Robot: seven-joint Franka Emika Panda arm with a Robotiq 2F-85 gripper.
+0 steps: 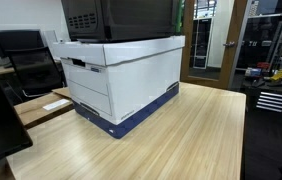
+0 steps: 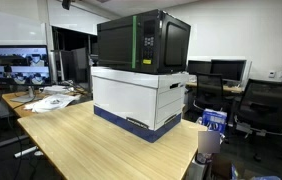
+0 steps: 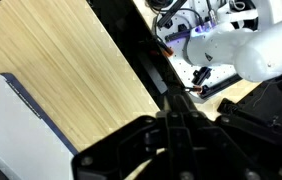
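Observation:
In the wrist view my gripper is shut, its black fingers pressed together with nothing between them. It hangs above the light wooden table, near that table's dark edge. At the lower left of the same view is a corner of the white box with a blue base. Both exterior views show this box standing on the table with a black microwave on top. The gripper just shows at the top edge of the second exterior view.
The white robot arm and its cabling lie beyond the table edge. Office chairs and monitors surround the table. Papers lie at one end. A blue-and-white container stands by a corner. Bare wood lies beside the box.

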